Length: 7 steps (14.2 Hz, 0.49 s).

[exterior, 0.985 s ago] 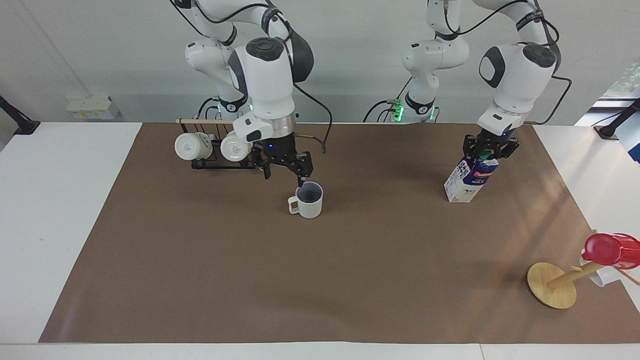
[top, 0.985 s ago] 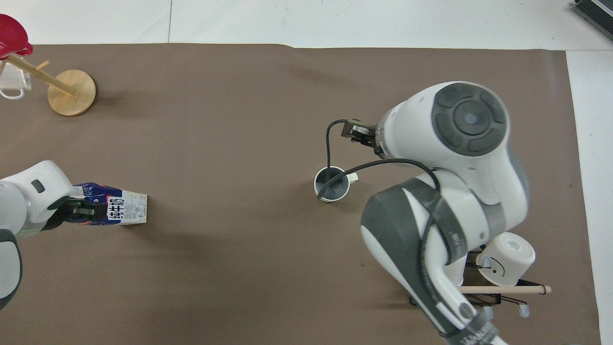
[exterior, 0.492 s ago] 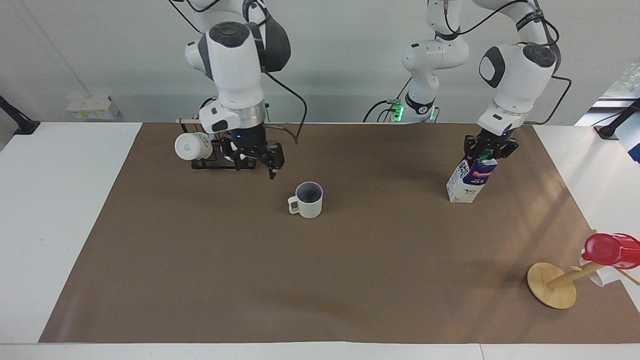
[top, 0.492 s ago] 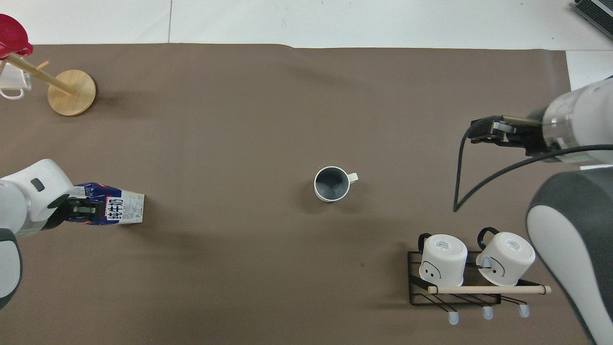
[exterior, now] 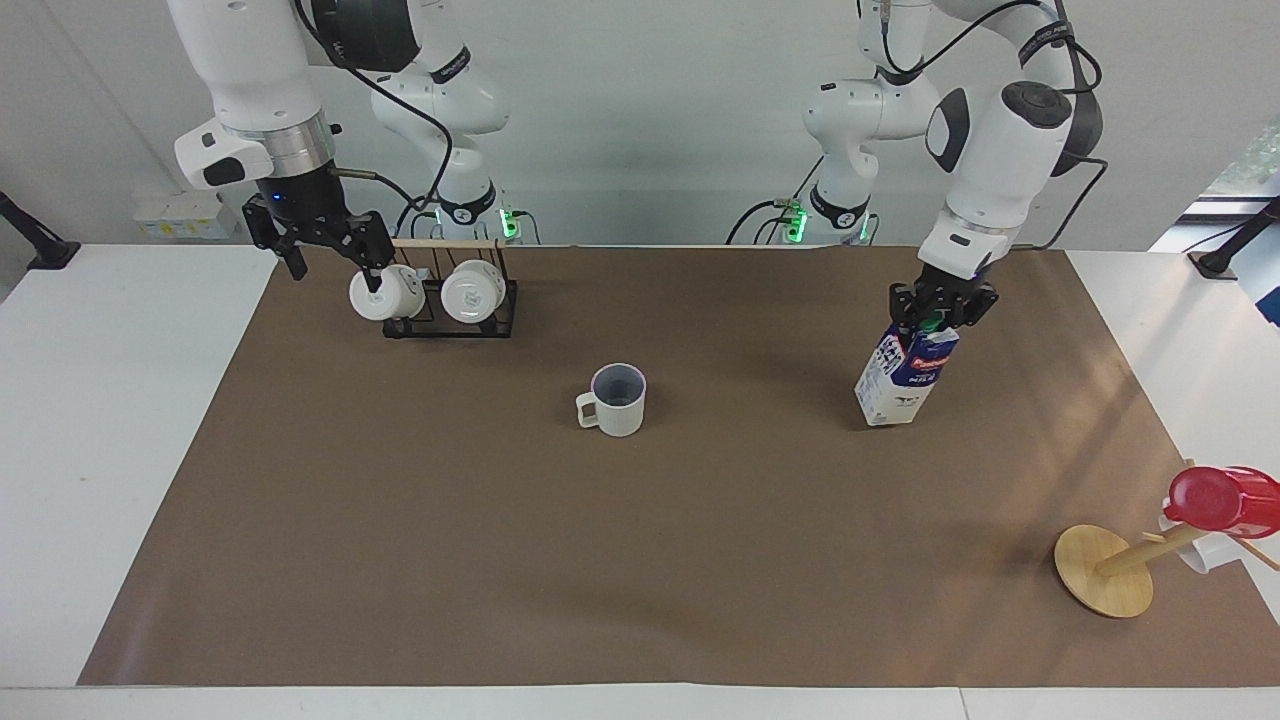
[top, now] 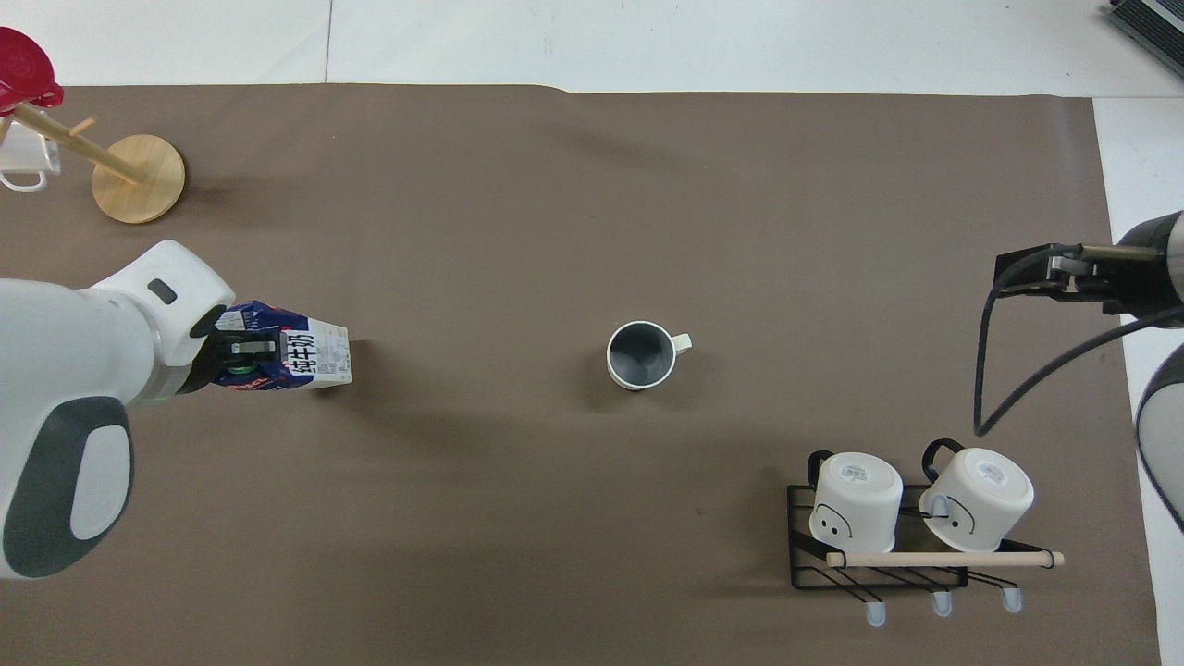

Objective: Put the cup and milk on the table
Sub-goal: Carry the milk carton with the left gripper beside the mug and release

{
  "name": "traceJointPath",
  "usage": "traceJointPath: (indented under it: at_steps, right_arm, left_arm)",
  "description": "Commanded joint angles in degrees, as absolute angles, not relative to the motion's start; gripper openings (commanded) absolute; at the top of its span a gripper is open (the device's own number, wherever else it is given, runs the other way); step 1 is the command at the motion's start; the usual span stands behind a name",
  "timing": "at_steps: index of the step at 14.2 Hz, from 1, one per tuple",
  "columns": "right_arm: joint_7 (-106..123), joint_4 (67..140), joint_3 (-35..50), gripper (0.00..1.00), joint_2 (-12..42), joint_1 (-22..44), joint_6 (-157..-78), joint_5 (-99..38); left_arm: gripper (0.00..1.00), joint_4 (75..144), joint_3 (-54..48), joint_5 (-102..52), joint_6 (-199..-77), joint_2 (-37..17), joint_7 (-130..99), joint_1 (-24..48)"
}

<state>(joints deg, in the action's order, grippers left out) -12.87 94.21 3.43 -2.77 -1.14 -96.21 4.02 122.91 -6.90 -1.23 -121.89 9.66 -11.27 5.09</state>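
Since a second ago, the right arm has swung away from the mug and risen toward its own end of the table, while the left arm has carried the carton toward the middle.

A large white table point(exterior: 120, 420) with a wide brown paper sheet point(exterior: 640, 560) across it holds everything. The right gripper point(exterior: 325, 255) now hangs empty over the paper's edge beside a black wire rack point(exterior: 450, 310) that holds two white mugs on their sides, its fingers spread wide. The left gripper point(exterior: 938, 305) is clamped on the gabled top of the tall blue-and-white milk carton with a green cap point(exterior: 902, 375). This milk carton tilts, and it is hard to tell whether its base touches the paper or hovers just above.

The cream-white mug with a grey-lavender inside point(exterior: 618, 398) stands upright near the middle of the paper, handle toward the right arm's end, free of both grippers. A round wooden stand point(exterior: 1103, 570) with a shiny red cup point(exterior: 1215, 498) sits near the left arm's end.

Risk, as a judgement: letting go while the carton leans could tip it over, because its narrow base would not be flat.
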Motion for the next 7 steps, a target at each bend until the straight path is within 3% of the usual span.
traceJointPath:
  at_steps: [1, 7]
  right_arm:
    - [-11.3, 86.2, 3.9, 1.0, 1.9, -2.1, -90.2, 3.1]
    - [-9.6, 82.9, 4.2, 1.0, 3.3, -1.9, -87.4, 3.0]
  left_arm:
    - [0.47, 119.3, -6.2, -0.9, -120.1, 7.8, -19.8, 11.4]
    - [0.43, 111.5, -6.2, -1.2, -118.1, 3.3, -35.0, 23.5]
